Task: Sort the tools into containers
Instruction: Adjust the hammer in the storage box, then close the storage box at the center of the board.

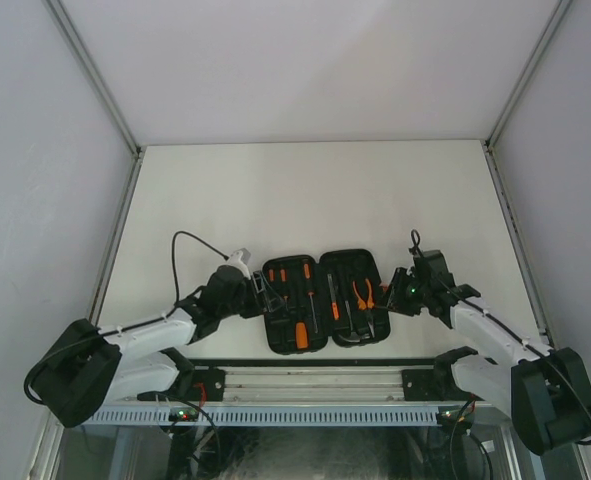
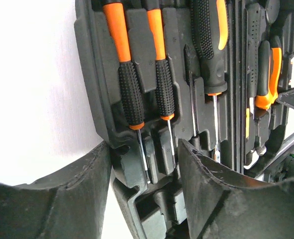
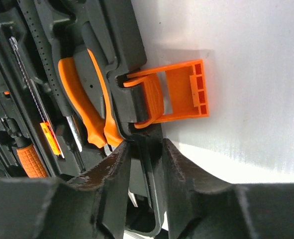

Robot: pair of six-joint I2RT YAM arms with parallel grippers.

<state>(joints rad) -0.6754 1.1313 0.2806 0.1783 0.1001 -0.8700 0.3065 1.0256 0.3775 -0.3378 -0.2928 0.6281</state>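
Observation:
The black tool case (image 1: 350, 256) lies open near the front edge, holding orange-and-black tools: screwdrivers (image 1: 301, 334) and pliers (image 1: 363, 293). My left gripper (image 1: 262, 290) is at its left edge. In the left wrist view the left gripper (image 2: 144, 144) straddles the case wall (image 2: 92, 74), its fingers open around it, below two thin screwdrivers (image 2: 129, 84) and beside a thick one (image 2: 211, 45). My right gripper (image 1: 395, 297) is at the right edge. In the right wrist view the right gripper (image 3: 146, 144) pinches the case rim (image 3: 122, 40) just below the open orange latch (image 3: 179, 92), next to the pliers (image 3: 79, 94).
The white table (image 1: 305, 190) stretches behind the case, bounded by grey walls on three sides. A black cable (image 1: 178, 250) loops above the left arm. The arms' mounting rail (image 1: 305, 380) runs along the front edge.

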